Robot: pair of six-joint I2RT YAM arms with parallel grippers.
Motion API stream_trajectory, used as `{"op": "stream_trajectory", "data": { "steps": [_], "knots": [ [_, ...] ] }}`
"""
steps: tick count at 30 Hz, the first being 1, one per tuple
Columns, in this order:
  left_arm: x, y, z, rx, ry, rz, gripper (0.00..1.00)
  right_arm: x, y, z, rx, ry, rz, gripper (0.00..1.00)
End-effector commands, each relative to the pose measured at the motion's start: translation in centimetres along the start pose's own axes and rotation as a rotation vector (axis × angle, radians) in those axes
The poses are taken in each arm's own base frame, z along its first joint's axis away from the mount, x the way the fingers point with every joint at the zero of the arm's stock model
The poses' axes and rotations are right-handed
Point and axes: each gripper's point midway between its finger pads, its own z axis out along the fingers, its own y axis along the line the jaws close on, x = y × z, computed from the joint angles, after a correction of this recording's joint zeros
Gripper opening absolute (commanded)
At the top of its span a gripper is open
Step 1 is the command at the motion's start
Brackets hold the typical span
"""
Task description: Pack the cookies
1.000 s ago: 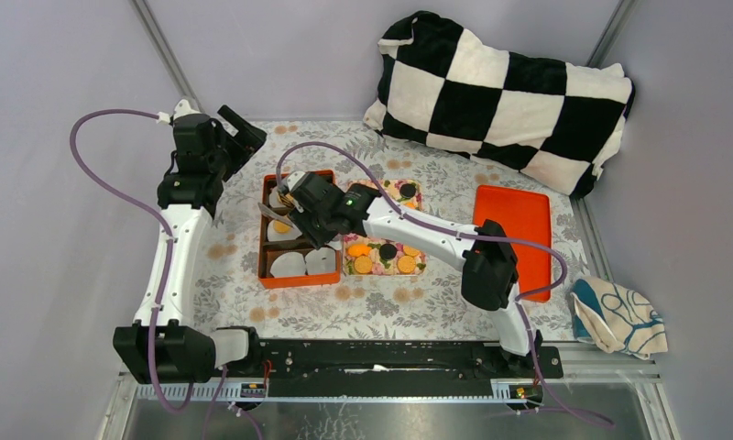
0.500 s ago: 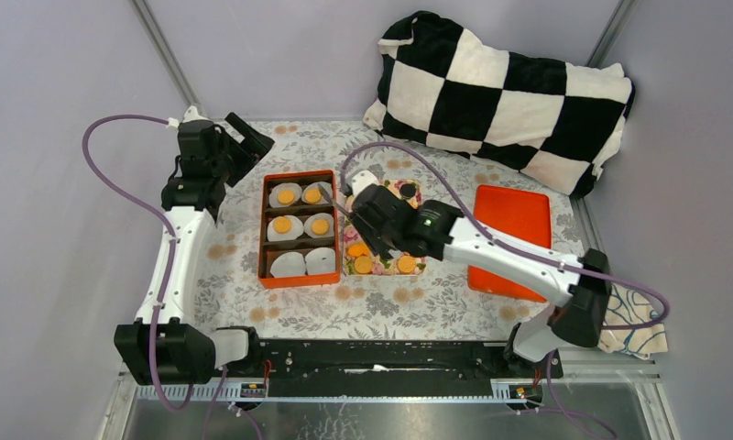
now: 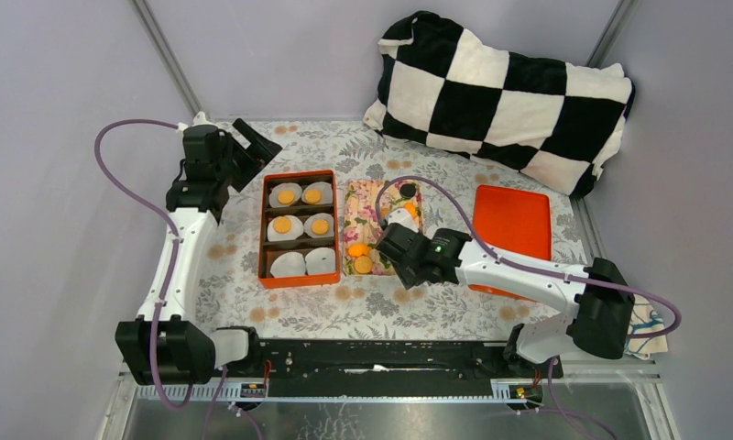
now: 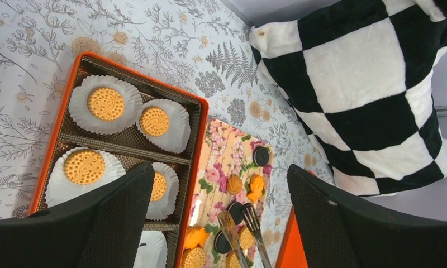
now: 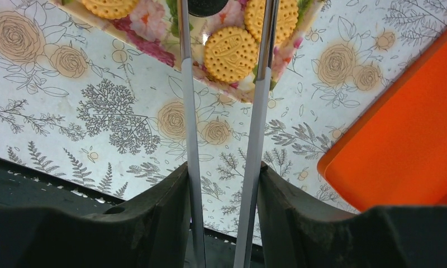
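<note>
With right tool [image 5: 221,178] clamping tongs [image 5: 189,111], straddling a black cookie [image 5: 230,54] on the flowered tray [image 5: 148,44] for carrying into the orange box [image 3: 299,281].

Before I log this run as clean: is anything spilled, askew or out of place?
Nothing stands out. Every cookie sits in a cup in the box or on the tray, none on the tablecloth; the tongs are held straight.

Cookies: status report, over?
Left gripper open, beside orange box. Right gripper shut on tongs, blades flanking a black cookie on floral tray. Four cups filled, two empty. No obstruction seen.
</note>
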Motion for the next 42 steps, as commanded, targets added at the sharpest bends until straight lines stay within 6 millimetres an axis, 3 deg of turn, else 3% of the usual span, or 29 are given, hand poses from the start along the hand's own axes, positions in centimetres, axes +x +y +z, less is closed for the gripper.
{"op": "stream_trajectory", "data": {
  "steps": [1,7,21,28,35,38,42],
  "knots": [
    [0.1,-0.8,-0.2,0.046,-0.011,0.008,0.92,-0.6,-0.9,-1.2,0.028,-0.067,0.085,0.50],
    [0.2,-0.6,-0.5,0.043,-0.014,0.010,0.92,0.2,-1.2,-0.8,0.047,-0.050,0.095,0.50],
    [0.6,-0.8,0.0,0.066,-0.001,-0.001,0.92,-0.9,-3.1,-2.8,0.116,-0.091,0.093,0.51],
    [1.1,-0.5,0.4,0.067,0.018,-0.005,0.92,0.7,-2.9,-1.3,0.139,-0.016,0.070,0.51],
    [1.2,-0.3,0.5,0.061,0.019,-0.002,0.92,0.4,-2.1,-0.1,0.122,-0.016,0.058,0.50],
    [1.3,-0.2,0.5,0.059,0.021,-0.002,0.92,0.1,-1.5,0.2,0.108,-0.012,0.047,0.43],
    [1.3,-0.1,0.4,0.053,0.019,0.000,0.92,-0.9,-1.6,-0.3,0.109,-0.037,0.050,0.23]
  ]
}}
